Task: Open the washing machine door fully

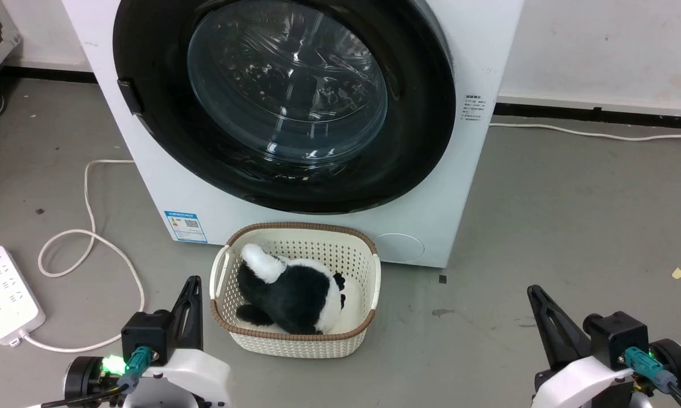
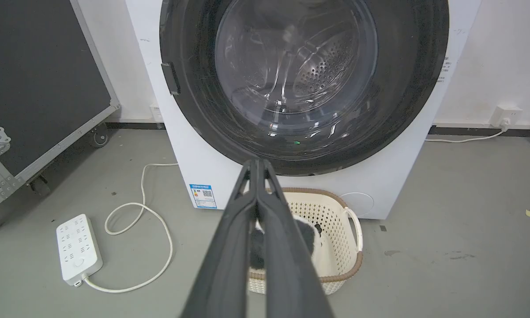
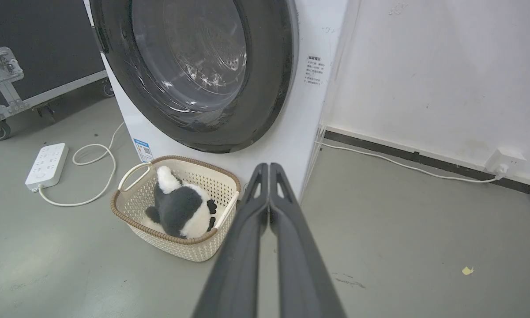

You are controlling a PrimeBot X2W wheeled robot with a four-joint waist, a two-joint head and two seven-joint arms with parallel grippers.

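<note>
The washing machine door (image 1: pixel 147 130) is a big round glossy black ring with a bulging glass window, lying flush against the white machine front; it also appears in the left wrist view (image 2: pixel 189 101) and the right wrist view (image 3: pixel 265 88). A small dark latch handle (image 1: pixel 130 96) sits on its left rim. My left gripper (image 1: pixel 193 286) rests low at the lower left, fingers together, well short of the door. My right gripper (image 1: pixel 534 294) rests at the lower right, also shut. In each wrist view the fingertips (image 2: pixel 257 164) (image 3: pixel 268 168) touch with nothing between them.
A cream woven basket (image 1: pixel 368 266) holding a black-and-white plush toy (image 1: pixel 295 294) stands on the floor right before the machine. A white power strip (image 1: pixel 3 294) and looped cable (image 1: pixel 91 238) lie left. A wheeled black case (image 2: pixel 35 88) stands far left; wall and socket (image 3: pixel 505 161) right.
</note>
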